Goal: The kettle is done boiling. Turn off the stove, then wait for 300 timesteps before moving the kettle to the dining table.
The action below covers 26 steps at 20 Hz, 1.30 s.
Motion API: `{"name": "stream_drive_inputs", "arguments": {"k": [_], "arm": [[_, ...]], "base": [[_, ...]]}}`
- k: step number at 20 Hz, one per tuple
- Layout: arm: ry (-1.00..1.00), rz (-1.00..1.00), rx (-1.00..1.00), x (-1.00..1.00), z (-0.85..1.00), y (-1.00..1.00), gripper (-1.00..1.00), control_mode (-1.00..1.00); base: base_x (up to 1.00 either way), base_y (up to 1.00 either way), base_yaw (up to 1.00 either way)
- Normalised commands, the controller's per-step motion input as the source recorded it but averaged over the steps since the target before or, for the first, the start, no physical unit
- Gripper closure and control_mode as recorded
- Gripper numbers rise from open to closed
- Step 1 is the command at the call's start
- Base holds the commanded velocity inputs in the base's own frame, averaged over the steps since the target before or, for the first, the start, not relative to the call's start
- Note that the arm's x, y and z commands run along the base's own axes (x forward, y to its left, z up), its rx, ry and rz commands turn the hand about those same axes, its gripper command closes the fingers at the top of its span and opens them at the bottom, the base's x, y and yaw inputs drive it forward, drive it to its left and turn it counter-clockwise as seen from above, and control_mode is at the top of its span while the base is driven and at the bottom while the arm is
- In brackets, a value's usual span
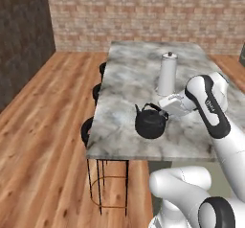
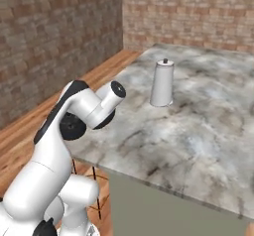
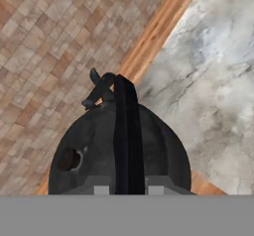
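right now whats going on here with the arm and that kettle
The robot arm's end effector is shut on the arched handle of the black kettle, which is at the near end of the marble dining table. From these views I cannot tell whether it rests on the top or hangs just above it. A white canister stands upright farther along the table, with black stools along its left side.

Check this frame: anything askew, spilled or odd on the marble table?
Nothing stands out. The kettle sits upright near the dining table's front edge, its handle in the shut end effector. The white canister stands upright behind it. No spill shows.
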Motion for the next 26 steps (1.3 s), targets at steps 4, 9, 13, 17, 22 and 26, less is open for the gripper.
{"name": "stream_drive_inputs", "arguments": {"k": [4,9,13,17,22,26], "arm": [[0.00,0.00,0.00,0.00,0.00,0.00,1.00,1.00],[0.00,0.00,0.00,0.00,0.00,0.00,1.00,1.00],[0.00,0.00,0.00,0.00,0.00,0.00,1.00,1.00],[0.00,0.00,0.00,0.00,0.00,0.00,1.00,1.00],[0.00,0.00,0.00,0.00,0.00,0.00,1.00,1.00],[0.00,0.00,0.00,0.00,0.00,0.00,1.00,1.00]], "base": [[0.31,0.00,-0.33],[0.29,0.00,-0.33],[0.30,0.06,-0.32],[0.19,0.31,-0.24],[0.08,0.38,-0.11],[0.00,0.02,0.00]]}}
